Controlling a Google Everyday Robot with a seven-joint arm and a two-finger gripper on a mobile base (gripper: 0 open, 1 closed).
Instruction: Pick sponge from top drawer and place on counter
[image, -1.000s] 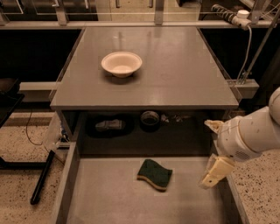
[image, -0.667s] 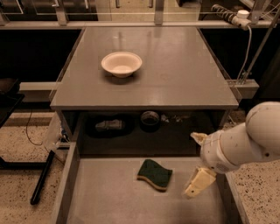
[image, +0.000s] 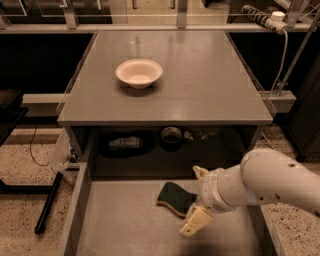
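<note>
The sponge (image: 174, 198), dark green on top with a yellow edge, lies flat on the grey bottom of the open top drawer (image: 115, 225). My gripper (image: 198, 197) reaches in from the right and sits over the sponge's right end. One cream finger (image: 194, 221) points down-left in front of the sponge, the other finger (image: 200, 173) shows just behind it. The fingers stand apart on either side of the sponge's right end. The counter (image: 200, 85) lies above and behind the drawer.
A white bowl (image: 139, 73) stands on the counter's left half. Under the counter a dark shelf recess (image: 170, 140) holds a dark round object and other clutter. The drawer's left wall (image: 75, 210) rises beside speckled floor. A cable and post stand at the right.
My gripper has moved left across the drawer, from well right of the sponge to over its right end. The sponge and bowl have stayed in place.
</note>
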